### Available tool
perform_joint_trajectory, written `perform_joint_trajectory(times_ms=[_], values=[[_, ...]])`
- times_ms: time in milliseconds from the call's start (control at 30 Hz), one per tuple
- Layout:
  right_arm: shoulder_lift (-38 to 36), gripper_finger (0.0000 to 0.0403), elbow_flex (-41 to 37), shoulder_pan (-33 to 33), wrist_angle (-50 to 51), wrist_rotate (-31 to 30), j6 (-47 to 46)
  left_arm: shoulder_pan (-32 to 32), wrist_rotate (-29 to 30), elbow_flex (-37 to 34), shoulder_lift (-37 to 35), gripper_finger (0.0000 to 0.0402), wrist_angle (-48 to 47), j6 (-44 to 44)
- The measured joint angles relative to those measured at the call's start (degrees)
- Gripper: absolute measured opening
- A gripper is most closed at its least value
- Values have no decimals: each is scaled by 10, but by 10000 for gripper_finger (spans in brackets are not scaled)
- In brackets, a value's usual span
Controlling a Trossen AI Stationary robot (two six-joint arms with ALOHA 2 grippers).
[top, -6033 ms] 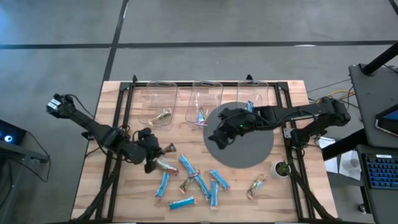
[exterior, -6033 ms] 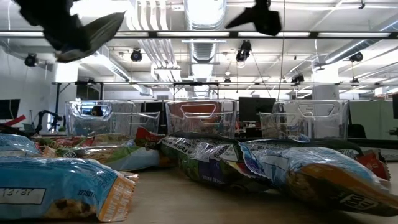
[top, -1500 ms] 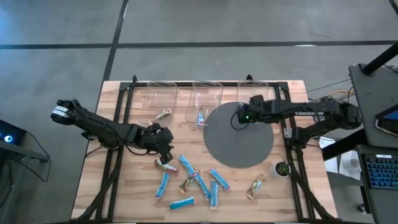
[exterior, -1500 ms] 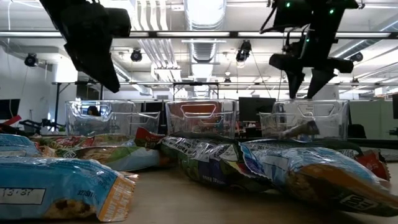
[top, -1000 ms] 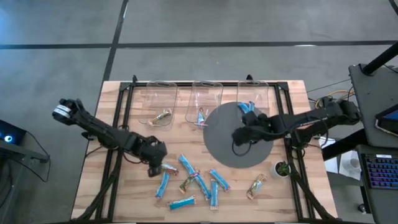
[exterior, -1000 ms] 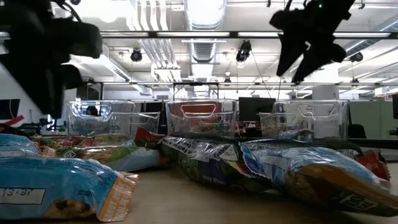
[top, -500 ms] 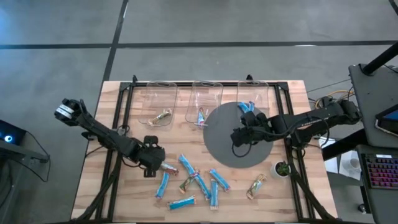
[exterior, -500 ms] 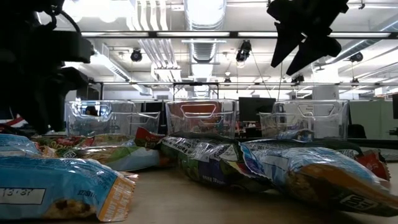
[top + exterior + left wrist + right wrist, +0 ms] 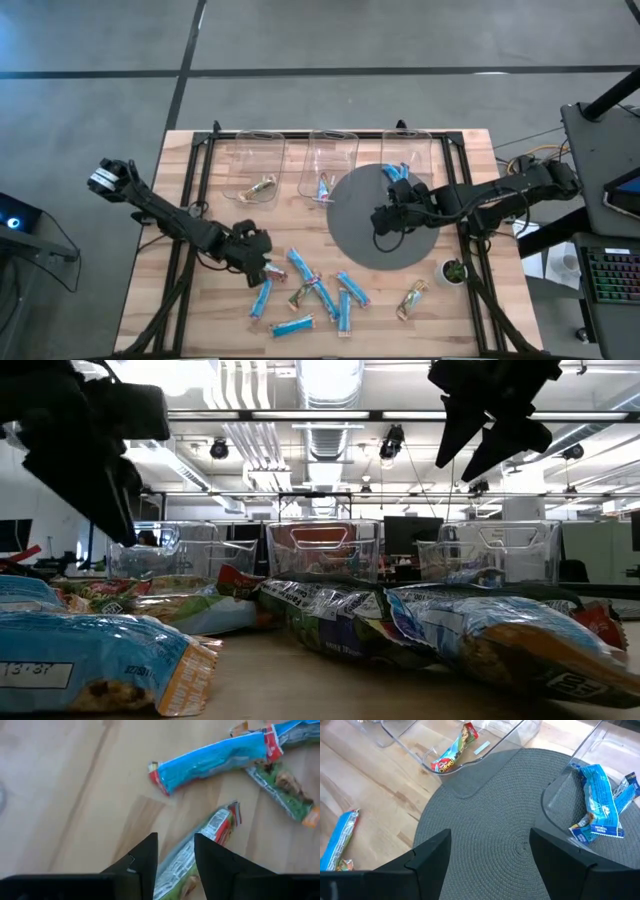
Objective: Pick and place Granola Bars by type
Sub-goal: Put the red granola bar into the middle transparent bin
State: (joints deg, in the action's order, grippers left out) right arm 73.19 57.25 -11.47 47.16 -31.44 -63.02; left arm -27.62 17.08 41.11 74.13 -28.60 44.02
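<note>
- High view: a light wooden slatted bench [image 9: 200, 310] carries three clear plastic bins [image 9: 326, 160] along its far edge and a round dark grey woven mat [image 9: 350, 250] right of centre. The loose granola bars [image 9: 318, 296], bright blue and red-green wrapped, lie scattered on the near half of the bench; one tan bar [image 9: 411, 298] lies apart, near the mat's near edge. The left bin holds one tan bar, the middle bin one bar, the right bin blue bars. The left gripper [image 9: 262, 270] is low over a red-and-green wrapped bar [image 9: 271, 268] at the left edge of the scatter. The right gripper [image 9: 381, 226] hangs over the mat.
- Low view: wrapped bars fill the foreground, the three bins stand behind them, and both dark arms show from above, clear of the bench.
- Left wrist view: the left fingers [image 9: 145, 857] stand partly apart with the red-and-green bar [image 9: 200, 845] running between them; whether they press on it cannot be told. A blue bar [image 9: 212, 760] and a green-wrapped bar [image 9: 285, 795] lie beyond.
- Right wrist view: the right fingers [image 9: 432, 852] are spread wide with nothing between them, above the mat [image 9: 490, 835]. A bin ahead holds a red-and-green bar [image 9: 452, 752]; the bin beside it holds blue bars [image 9: 597, 805]. One more blue bar [image 9: 340, 840] lies on bare wood.
</note>
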Motion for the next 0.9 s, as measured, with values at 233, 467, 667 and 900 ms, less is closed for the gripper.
perform_joint_trajectory(times_ms=[233, 467, 667, 900], values=[[0, 260, 0, 1, 0, -3, 5, -2, -41, -30, -6, 110, 45, 10], [0, 260, 0, 1, 0, -3, 4, -7, -53, -33, -8, 110, 42, 22], [0, 260, 0, 1, 2, -4, 7, -22, -97, -33, -12, 111, -14, -37], [0, 260, -1, 1, 2, -4, 7, -32, -55, -34, -12, 115, -44, -65]])
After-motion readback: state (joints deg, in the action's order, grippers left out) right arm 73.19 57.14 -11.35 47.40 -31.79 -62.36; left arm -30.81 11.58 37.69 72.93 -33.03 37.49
